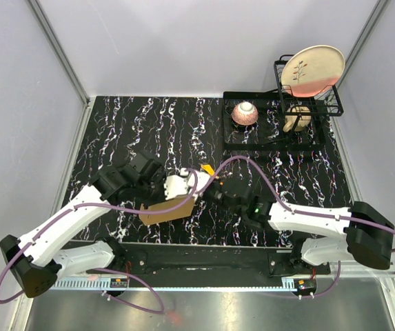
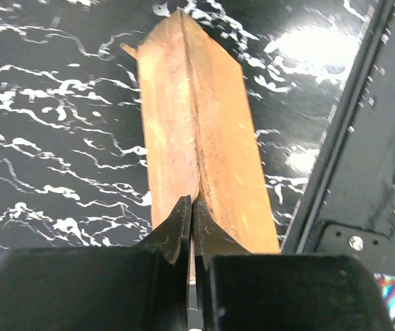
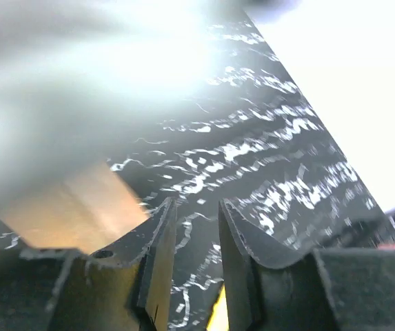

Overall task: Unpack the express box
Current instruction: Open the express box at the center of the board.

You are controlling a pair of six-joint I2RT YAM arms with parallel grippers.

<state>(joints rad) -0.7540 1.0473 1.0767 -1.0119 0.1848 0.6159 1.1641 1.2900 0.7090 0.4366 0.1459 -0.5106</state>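
Note:
The express box (image 1: 166,210), flat brown cardboard, sits tilted near the table's front, left of centre. My left gripper (image 1: 184,199) is shut on its thin upper edge; in the left wrist view the fingertips (image 2: 182,219) pinch that edge and the box (image 2: 211,124) stretches away from the gripper (image 2: 192,207). My right gripper (image 1: 211,181) is just right of the box, its jaws a narrow gap apart and empty, a yellow utility knife (image 1: 208,167) on the table beyond them. In the right wrist view a yellow sliver of the knife (image 3: 218,318) shows low between the jaws of the gripper (image 3: 197,214), and the box (image 3: 73,207) is blurred at left.
A black tray (image 1: 252,141) at the back right carries a pink bowl (image 1: 245,113). Beside it a wire rack (image 1: 335,103) holds a patterned plate (image 1: 312,69) and a beige item (image 1: 297,118). A black rail (image 2: 369,172) runs along the table's near edge.

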